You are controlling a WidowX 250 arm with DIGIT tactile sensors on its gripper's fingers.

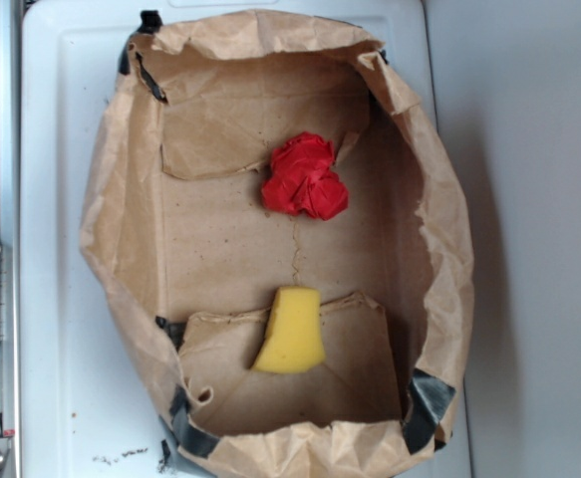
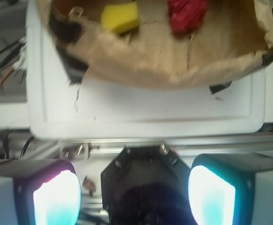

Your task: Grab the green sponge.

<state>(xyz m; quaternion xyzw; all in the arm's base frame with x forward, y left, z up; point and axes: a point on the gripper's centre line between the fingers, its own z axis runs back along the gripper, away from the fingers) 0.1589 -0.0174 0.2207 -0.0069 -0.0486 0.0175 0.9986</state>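
1. A brown paper bag (image 1: 121, 229), opened wide with crumpled walls, fills most of the frame on a white tray (image 1: 56, 129).
2. The green sponge (image 1: 291, 332), yellow in colour, lies on the bag's floor, lower centre.
3. A crumpled red paper ball (image 1: 304, 177) sits above it, well apart.
4. Black tape (image 1: 428, 398) marks the bag's lower corners.

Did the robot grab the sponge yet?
Not yet. The yellow sponge lies untouched inside the paper bag, apart from the red paper ball. The gripper is open and empty, back outside the bag beyond the white tray's edge. Reaching in, closing on the sponge and lifting are all left.
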